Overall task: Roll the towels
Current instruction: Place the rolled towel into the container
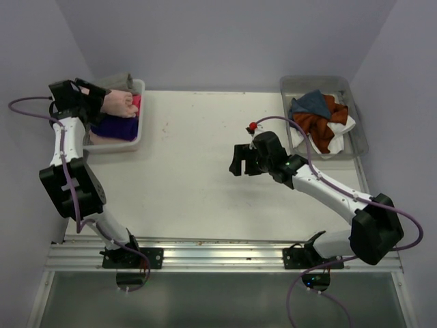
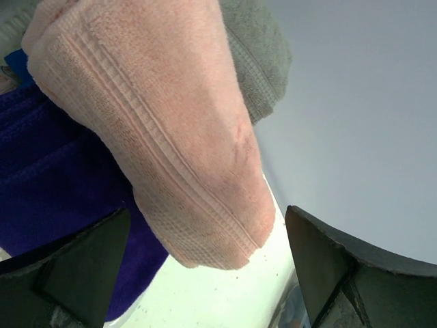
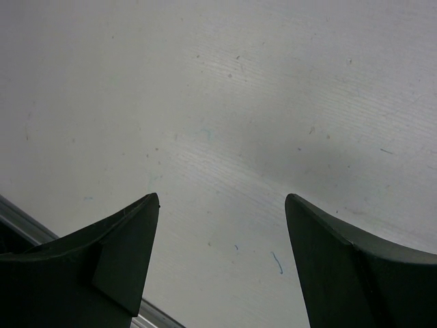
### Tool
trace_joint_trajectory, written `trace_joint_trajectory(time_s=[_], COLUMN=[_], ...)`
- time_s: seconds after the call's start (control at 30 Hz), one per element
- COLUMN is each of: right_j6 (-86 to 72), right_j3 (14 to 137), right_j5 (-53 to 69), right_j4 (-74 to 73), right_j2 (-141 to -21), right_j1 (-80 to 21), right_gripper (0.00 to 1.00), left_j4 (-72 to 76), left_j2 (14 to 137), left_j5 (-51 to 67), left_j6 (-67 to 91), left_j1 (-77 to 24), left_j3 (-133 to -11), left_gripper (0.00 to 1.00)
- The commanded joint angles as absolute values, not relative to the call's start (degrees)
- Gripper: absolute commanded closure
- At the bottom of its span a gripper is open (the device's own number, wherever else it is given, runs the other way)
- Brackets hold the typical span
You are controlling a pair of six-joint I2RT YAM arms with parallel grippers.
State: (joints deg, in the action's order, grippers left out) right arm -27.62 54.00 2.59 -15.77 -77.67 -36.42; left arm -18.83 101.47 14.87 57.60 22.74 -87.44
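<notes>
Rolled towels lie in the clear tray [image 1: 141, 85] at the back left: grey [image 1: 117, 80], salmon pink [image 1: 120, 102], hot pink [image 1: 136, 104] and purple [image 1: 116, 128]. My left gripper [image 1: 102, 99] hovers at that tray's left side, open wide. In the left wrist view the salmon pink roll [image 2: 164, 130] lies just ahead of the left gripper [image 2: 208, 212], untouched by either finger, with purple [image 2: 48, 178] beside it and grey [image 2: 263, 61] behind. My right gripper [image 1: 237, 160] [image 3: 222, 197] hangs open over bare table with nothing between its fingers.
A second clear tray [image 1: 314, 80] at the back right holds loose, crumpled teal [image 1: 311, 104], rust orange [image 1: 321, 126] and white [image 1: 345, 126] towels. The white table [image 1: 191, 178] ends at a metal rail [image 1: 205, 253] along the near edge. Walls close in the left, back and right.
</notes>
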Motion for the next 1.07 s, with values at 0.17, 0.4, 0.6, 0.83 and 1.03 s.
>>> trace_joint_trajectory(time_s=[0.17, 0.4, 0.6, 0.83, 1.03], right_j6=[-28.0, -26.6, -27.0, -26.2, -27.2], right_j3=[53.7, 56.2, 58.9, 60.6, 60.6], right_j5=[3.2, -4.0, -17.5, -21.7, -23.6], right_j4=[-14.2, -18.1, -23.2, -25.8, -27.4], right_j2=[-75.6, -75.2, -75.0, -75.4, -74.4], right_j1=[-36.7, -36.7, -36.8, -36.7, -36.7], right_gripper=[0.21, 0.02, 0.02, 0.02, 0.01], left_j4=[-22.8, -31.4, -35.1, -38.4, -38.1], left_j2=[93.5, 85.4, 77.1, 75.8, 78.3], left_j5=[13.8, 1.3, -10.3, -13.4, -9.4], left_j6=[52.2, 43.9, 36.6, 29.6, 29.4], left_j1=[23.1, 14.7, 2.9, -16.5, -25.4], left_j3=[-89.7, -88.1, -85.0, -82.0, -76.0], left_gripper=[0.01, 0.00, 0.00, 0.00, 0.00])
